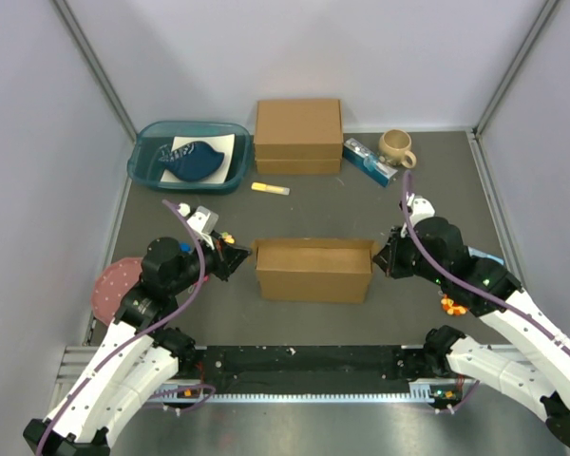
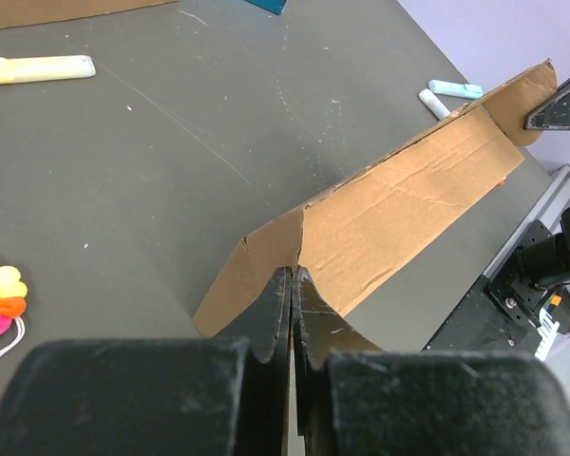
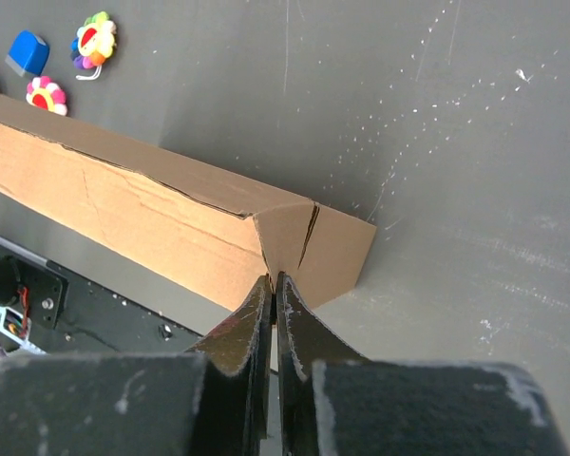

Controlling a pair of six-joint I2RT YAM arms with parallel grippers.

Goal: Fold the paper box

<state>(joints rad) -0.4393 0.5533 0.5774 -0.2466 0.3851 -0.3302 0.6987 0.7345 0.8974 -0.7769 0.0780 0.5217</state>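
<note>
Nearest the left wrist camera, the left jaws were pressed together, and between their tips they pinched the thin cardboard at the left end of the box [image 2: 399, 204]. The box lay in the middle of the bench [image 1: 437, 190], between the two arms, with a long side wall standing up. I think the grip was taken at this end flap because the flap must be turned in before the walls can lock.

At the right end the right jaws were closed as well, clamped on the corner flap just beside a slit in the cardboard. With both ends held at once, the box could not slide on the bench while a flap was bent. That seemed to be the reason for the matching hold. The folding looked partly made: a wall was up, but the ends were not yet tucked in.

The other things lay well apart from the box and left room for the arms:
- a pink disc [image 1: 117, 285] at the left edge
- a blue tray [image 1: 138, 161] and a second carton [image 1: 297, 135] at the back
- a yellow marker [image 1: 270, 189] before the carton
- a mug [image 1: 396, 147] at the back right
</note>
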